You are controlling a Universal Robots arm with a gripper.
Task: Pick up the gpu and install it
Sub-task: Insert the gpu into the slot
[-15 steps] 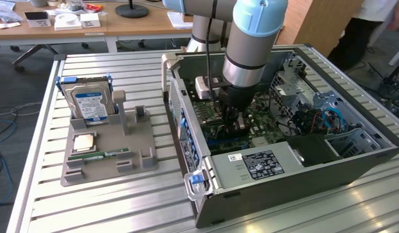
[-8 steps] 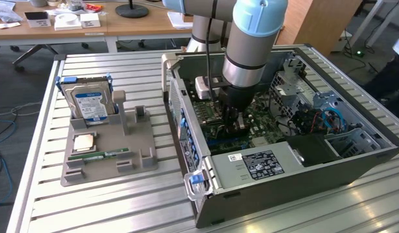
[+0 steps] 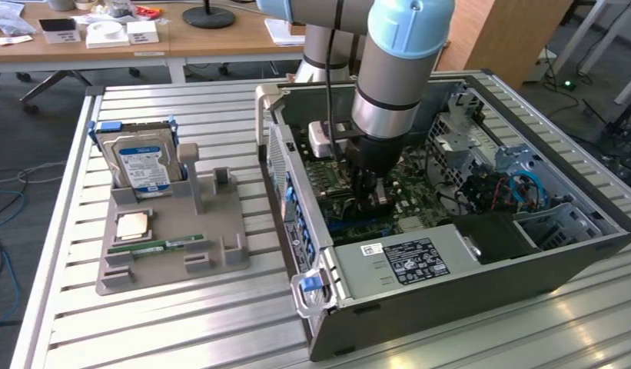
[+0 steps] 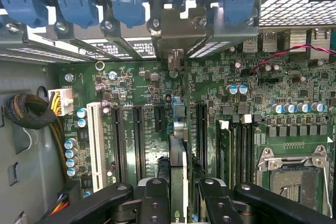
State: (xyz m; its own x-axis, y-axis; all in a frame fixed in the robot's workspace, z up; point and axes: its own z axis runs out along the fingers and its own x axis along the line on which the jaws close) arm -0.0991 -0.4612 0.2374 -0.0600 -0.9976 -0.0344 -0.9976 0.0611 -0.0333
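An NVIDIA logo shows on the card [image 4: 178,166]: it stands on edge over the green board [image 4: 136,85], pinched in the gripper [image 4: 178,195]. On the exterior view's left, a blue-labelled hard drive [image 3: 143,163] waits in its grey stand [image 3: 171,246].

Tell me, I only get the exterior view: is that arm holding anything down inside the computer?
Observer: Yes. In the wrist view the gripper grips the gpu, seen edge-on between its fingers.
Operator: Which way does the card point?
Observer: Its silver bracket sits at the case's rear openings, beneath the blue clips.
Operator: Is it over a slot?
Observer: It stands upright over the motherboard, between long black slots; whether it's seated, I cannot tell.
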